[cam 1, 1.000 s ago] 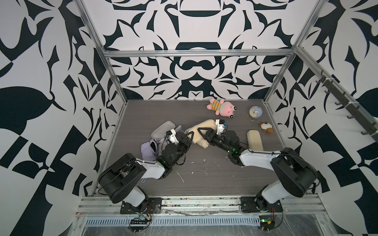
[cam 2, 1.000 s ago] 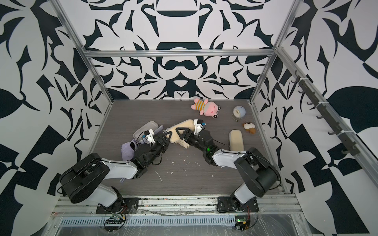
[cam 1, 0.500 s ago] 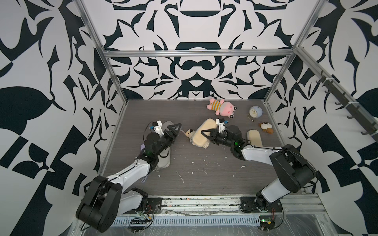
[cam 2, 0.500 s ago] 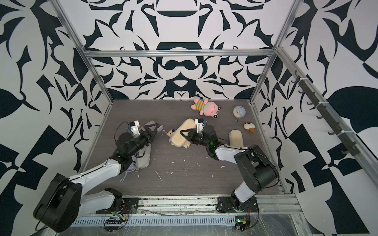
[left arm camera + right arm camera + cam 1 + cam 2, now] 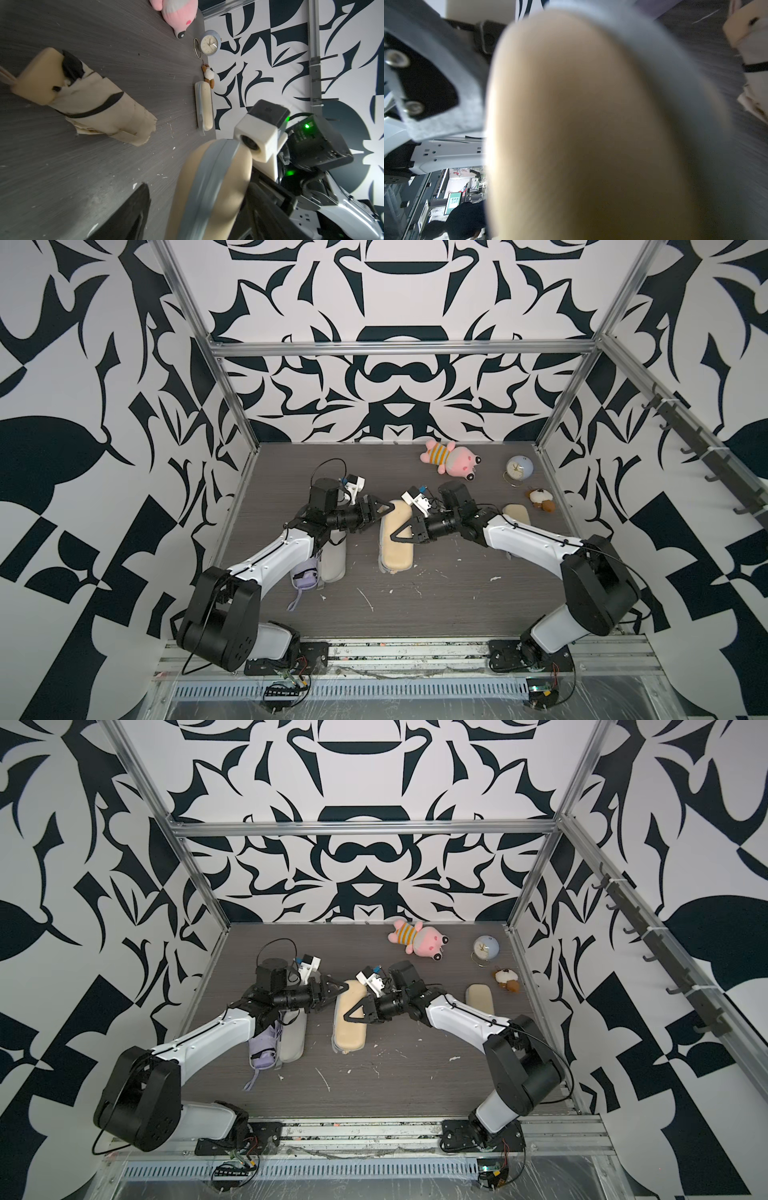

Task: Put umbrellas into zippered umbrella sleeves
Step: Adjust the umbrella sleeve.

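Both arms stretch inward, low. The left gripper [image 5: 381,508] is open at the far end of the beige sleeve [image 5: 397,558]. The right gripper [image 5: 400,533] clamps its middle.

- The beige oblong zip-edged sleeve [image 5: 581,135] sits so close to the right wrist lens that it's one soft blur, running off the frame.
- The right pincer [image 5: 398,532] is at it, but its hold can't be made out.
- The lavender bunched-fabric folding umbrella [image 5: 306,576] lies half under the left arm [image 5: 274,556].
- The cream-beige folding umbrella [image 5: 89,99] has its strap cut by the left wrist frame's edge.
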Robot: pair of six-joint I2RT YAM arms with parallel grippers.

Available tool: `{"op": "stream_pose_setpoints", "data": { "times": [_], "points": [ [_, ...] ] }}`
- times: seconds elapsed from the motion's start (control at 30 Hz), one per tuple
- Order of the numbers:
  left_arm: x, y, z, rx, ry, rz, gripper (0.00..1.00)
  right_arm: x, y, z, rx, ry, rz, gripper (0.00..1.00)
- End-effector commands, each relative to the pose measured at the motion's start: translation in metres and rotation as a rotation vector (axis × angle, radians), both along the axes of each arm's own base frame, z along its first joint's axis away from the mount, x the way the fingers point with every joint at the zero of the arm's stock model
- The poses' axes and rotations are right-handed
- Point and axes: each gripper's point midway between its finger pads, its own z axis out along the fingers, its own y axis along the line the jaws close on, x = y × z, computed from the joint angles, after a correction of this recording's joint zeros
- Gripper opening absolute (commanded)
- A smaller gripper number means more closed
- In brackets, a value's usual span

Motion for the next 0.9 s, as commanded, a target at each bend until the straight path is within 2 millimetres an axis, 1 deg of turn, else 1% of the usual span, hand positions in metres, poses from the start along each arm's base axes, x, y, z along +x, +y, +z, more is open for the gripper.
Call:
{"op": "stream_pose_setpoints", "data": {
  "times": [0.0,0.13,0.27,0.33,0.43,0.47,0.5,0.57,0.63,0.7,0.73,0.77,0.8,0.87],
  "points": [
    [-0.011,-0.015,0.015,-0.063,-0.041,-0.089,0.71,-0.006,0.013,0.037,0.101,-0.079,0.098,0.18],
    [-0.015,-0.022,0.013,-0.129,-0.028,-0.126,0.57,-0.005,0.016,0.041,0.127,-0.049,0.103,0.26],
    [-0.017,-0.029,0.024,-0.193,-0.050,-0.171,0.45,-0.003,0.016,0.038,0.120,-0.018,0.094,0.36],
    [-0.017,-0.031,0.032,-0.214,-0.076,-0.196,0.39,-0.003,0.015,0.035,0.111,-0.007,0.087,0.39],
    [-0.016,-0.033,0.044,-0.254,-0.113,-0.226,0.18,0.000,0.009,0.028,0.090,0.019,0.059,0.50],
    [-0.013,-0.030,0.045,-0.264,-0.117,-0.223,0.11,0.001,0.003,0.025,0.079,0.029,0.038,0.55],
    [-0.007,-0.023,0.044,-0.271,-0.120,-0.200,0.08,0.001,-0.004,0.024,0.072,0.035,0.017,0.60],
    [0.009,-0.002,0.043,-0.276,-0.136,-0.124,0.04,0.002,-0.024,0.021,0.057,0.026,-0.041,0.63],
    [0.025,0.018,0.045,-0.267,-0.185,-0.038,0.00,-0.001,-0.043,0.014,0.020,-0.020,-0.094,0.64],
    [0.035,0.027,0.050,-0.261,-0.233,0.013,0.00,-0.005,-0.060,-0.007,-0.103,-0.122,-0.142,0.64],
    [0.038,0.027,0.054,-0.262,-0.249,0.020,0.00,-0.006,-0.067,-0.018,-0.157,-0.184,-0.159,0.61],
    [0.041,0.026,0.059,-0.267,-0.264,0.026,0.00,-0.005,-0.073,-0.028,-0.219,-0.274,-0.185,0.57],
    [0.043,0.026,0.062,-0.272,-0.269,0.031,0.00,-0.003,-0.079,-0.034,-0.278,-0.391,-0.211,0.51],
    [0.045,0.026,0.068,-0.286,-0.274,0.036,0.00,0.002,-0.082,-0.033,-0.369,-0.651,-0.249,0.42]
  ]
}}
